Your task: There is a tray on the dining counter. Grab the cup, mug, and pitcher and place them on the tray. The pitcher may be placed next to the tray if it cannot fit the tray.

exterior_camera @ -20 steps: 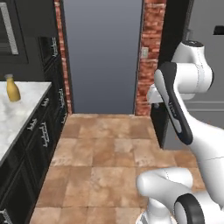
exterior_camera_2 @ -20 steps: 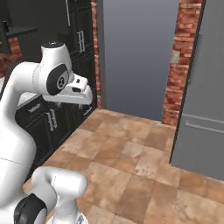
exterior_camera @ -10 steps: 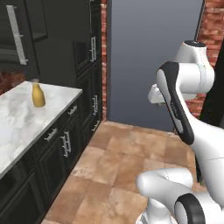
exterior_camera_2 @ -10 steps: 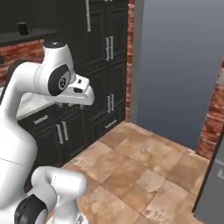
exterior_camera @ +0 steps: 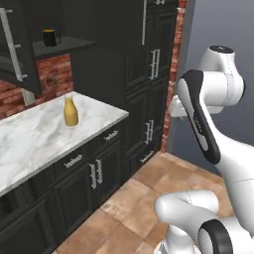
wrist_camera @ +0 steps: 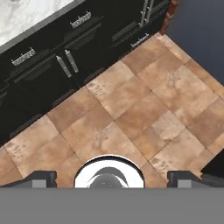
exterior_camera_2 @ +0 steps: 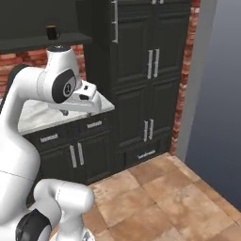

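The yellow-orange pitcher (exterior_camera: 71, 111) stands upright on the marble counter (exterior_camera: 34, 141) under the brick backsplash, far left of my arm. The black mug (exterior_camera: 49, 37) (exterior_camera_2: 52, 32) sits on a dark shelf above that counter. My gripper (wrist_camera: 111, 177) (exterior_camera_2: 88, 100) hangs in the air beside the counter's end and points down at the tiled floor. Its fingers (wrist_camera: 41, 177) stand wide apart, open, with nothing between them. The tray, the dining counter and the cup are out of view.
Tall black cabinets (exterior_camera_2: 150, 80) rise right of the counter, with a brick strip (exterior_camera: 173, 74) and a grey wall beyond. Black drawers and doors (wrist_camera: 65, 61) run under the counter. Brown floor tiles (wrist_camera: 140, 109) lie below the hand.
The whole picture has swung as the base turned left: the counter with the pitcher now fills the left side and the mug's shelf has come into view. The gripper stays open.
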